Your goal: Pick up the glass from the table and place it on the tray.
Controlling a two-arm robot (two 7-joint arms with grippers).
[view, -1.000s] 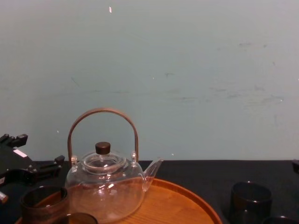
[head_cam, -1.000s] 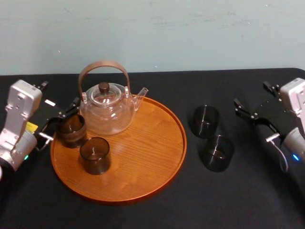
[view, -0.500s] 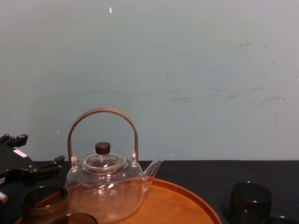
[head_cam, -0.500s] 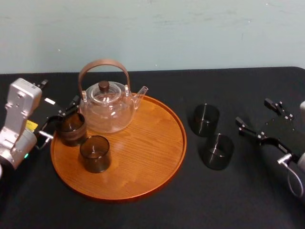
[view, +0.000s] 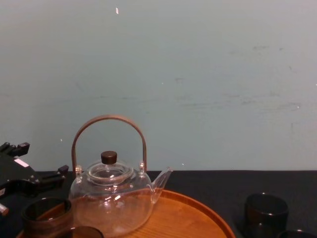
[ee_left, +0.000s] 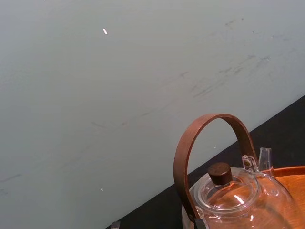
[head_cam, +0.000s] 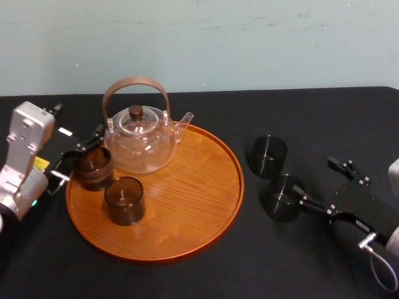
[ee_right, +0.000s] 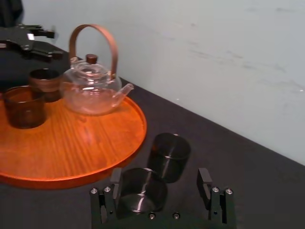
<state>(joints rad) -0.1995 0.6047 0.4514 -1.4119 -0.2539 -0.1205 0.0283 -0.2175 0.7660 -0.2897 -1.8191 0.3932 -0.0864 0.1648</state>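
Two dark smoked glasses stand on the black table right of the tray: a far glass (head_cam: 269, 156) (ee_right: 169, 153) (view: 266, 210) and a near glass (head_cam: 283, 198) (ee_right: 141, 192). My right gripper (head_cam: 313, 177) (ee_right: 159, 175) is open, low over the table just right of the near glass. In the right wrist view that glass sits inside the gap, close to one finger (ee_right: 115, 184). The round orange-brown tray (head_cam: 199, 212) (ee_right: 71, 148) (view: 198, 214) carries a clear teapot (head_cam: 138, 140) (ee_left: 238, 195) and two more dark glasses (head_cam: 93, 168) (head_cam: 124, 200). My left gripper (head_cam: 80, 154) is open at the tray's left rim, beside the rear one.
The pale wall stands close behind the table's far edge. The teapot's tall brown handle (head_cam: 135, 84) (view: 109, 119) rises at the tray's back. Bare wood fills the tray's right half (head_cam: 193, 187). Black cloth (head_cam: 206, 280) spreads in front of the tray.
My right gripper has swung forward and left, from the table's right edge up to the near glass. The left arm and all the glasses have stayed put.
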